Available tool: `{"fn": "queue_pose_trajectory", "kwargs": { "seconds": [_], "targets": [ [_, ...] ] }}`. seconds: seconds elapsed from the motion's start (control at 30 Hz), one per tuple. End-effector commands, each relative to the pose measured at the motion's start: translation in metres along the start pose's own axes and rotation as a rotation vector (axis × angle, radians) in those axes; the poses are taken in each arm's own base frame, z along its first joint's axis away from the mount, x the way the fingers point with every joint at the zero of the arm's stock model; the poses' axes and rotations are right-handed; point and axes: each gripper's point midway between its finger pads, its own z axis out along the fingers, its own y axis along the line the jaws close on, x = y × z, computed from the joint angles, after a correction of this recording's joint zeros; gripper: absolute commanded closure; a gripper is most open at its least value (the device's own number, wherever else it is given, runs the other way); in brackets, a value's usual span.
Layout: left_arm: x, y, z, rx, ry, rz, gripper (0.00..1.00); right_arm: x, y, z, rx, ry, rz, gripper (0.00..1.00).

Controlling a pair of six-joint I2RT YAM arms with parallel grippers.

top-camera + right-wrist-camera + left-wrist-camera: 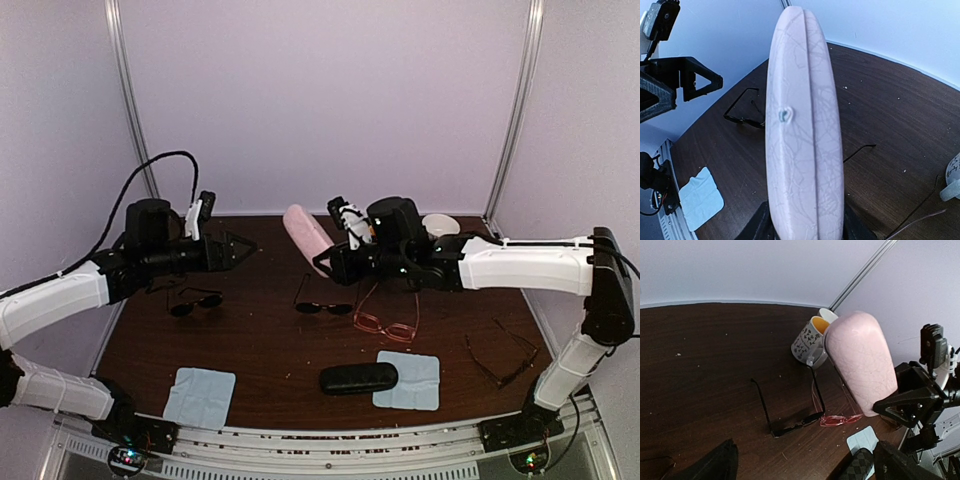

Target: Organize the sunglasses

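Top external: left gripper point(245, 250) spread wide, empty, over table point(270, 350) rear-left. Right gripper point(328, 265) clamped on pink case point(307, 233), clear of the surface. Dark sunglasses point(195, 301), thin black sunglasses point(322, 306) and pink-red sunglasses point(388, 322) lie mid-table.
Left wrist: own fingers point(715, 465) far apart, nothing between; thin black and pink-red pairs just beside each other.
Right wrist: case edge-on, gripped at its lower end.
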Motion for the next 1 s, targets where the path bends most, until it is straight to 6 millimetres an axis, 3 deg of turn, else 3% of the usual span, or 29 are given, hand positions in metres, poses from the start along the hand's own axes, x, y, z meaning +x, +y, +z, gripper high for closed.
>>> {"fn": "queue_pose_trajectory", "kwargs": {
  "seconds": [0.0,0.17,0.97],
  "targets": [
    [0.007,0.005,0.0,-0.082,-0.005,-0.021,0.02,-0.02,-0.002,-0.001,0.127,-0.052,-0.054,0.95],
    [0.013,-0.001,0.007,-0.06,-0.007,-0.058,0.05,-0.013,0.015,0.009,0.16,-0.03,-0.092,0.96],
    [0.01,-0.006,0.017,-0.054,-0.059,-0.137,0.04,0.008,0.039,0.04,0.15,0.014,-0.109,1.0]
  ]
}}
